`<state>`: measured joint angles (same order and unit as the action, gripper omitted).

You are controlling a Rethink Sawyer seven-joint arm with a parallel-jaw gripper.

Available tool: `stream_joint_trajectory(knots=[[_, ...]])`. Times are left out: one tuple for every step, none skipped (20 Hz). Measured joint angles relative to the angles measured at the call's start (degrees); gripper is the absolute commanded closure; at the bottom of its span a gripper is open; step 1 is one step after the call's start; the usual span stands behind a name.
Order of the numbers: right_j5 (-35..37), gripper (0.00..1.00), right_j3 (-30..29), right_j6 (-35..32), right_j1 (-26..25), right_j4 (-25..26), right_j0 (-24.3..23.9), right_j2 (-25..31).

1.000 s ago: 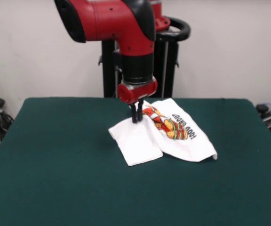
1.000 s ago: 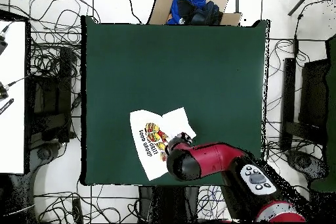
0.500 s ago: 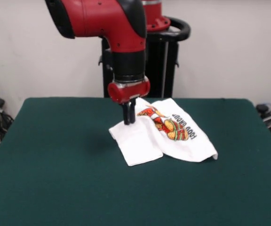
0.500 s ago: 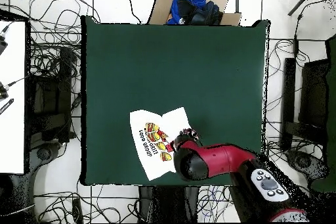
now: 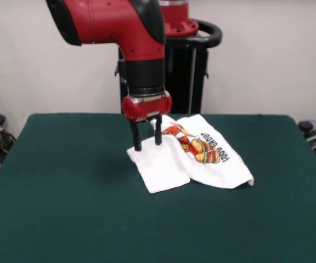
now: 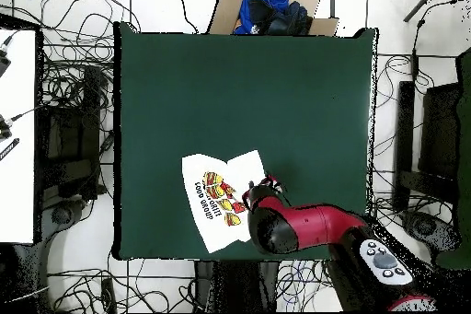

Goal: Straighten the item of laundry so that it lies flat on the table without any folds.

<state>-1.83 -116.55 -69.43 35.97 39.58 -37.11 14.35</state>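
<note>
Printed on the item of laundry (image 5: 202,156): burgers and "FOOD GROUP", the rest folded under or unreadable. Folded over itself, blank white flap in front, lying on the table (image 5: 65,219) toward the far middle. Gripper (image 5: 147,143) spread wide, fingertips (image 5: 137,147) at the flap's far corner; touching or not, cannot tell. Only its right edge hidden under the arm from overhead. Broad bare green all around.

table (image 5: 65,208) wide and bare — only folded shirt (image 5: 224,164) obstructs
</note>
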Motion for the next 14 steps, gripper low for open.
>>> stream_joint_trajectory(knots=[[0.0,0.00,0.0,0.0,0.0,0.0,0.2,0.0],[0.0,0.00,0.0,0.0,0.0,0.0,0.4,0.0],[0.0,0.00,0.0,0.0,0.0,0.0,0.8,0.0],[0.0,0.00,0.0,0.0,0.0,0.0,1.3,0.0],[0.0,0.00,0.0,0.0,0.0,0.0,1.7,0.0],[0.0,0.00,0.0,0.0,0.0,0.0,2.0,0.0],[0.0,0.00,0.0,0.0,0.0,0.0,2.2,0.0],[0.0,0.00,0.0,0.0,0.0,0.0,2.6,-0.3],[0.0,0.00,0.1,0.0,0.0,0.0,3.1,-0.7],[0.0,0.00,0.2,0.0,0.0,0.0,3.5,-1.1],[0.0,0.00,0.7,0.0,-0.1,0.0,5.6,-3.1],[0.0,0.00,0.9,0.0,-0.2,0.0,6.4,-3.9],[0.0,0.00,1.1,0.0,-0.4,0.0,7.3,-4.8],[0.0,0.00,1.4,0.0,-0.6,0.0,8.2,-5.7]])
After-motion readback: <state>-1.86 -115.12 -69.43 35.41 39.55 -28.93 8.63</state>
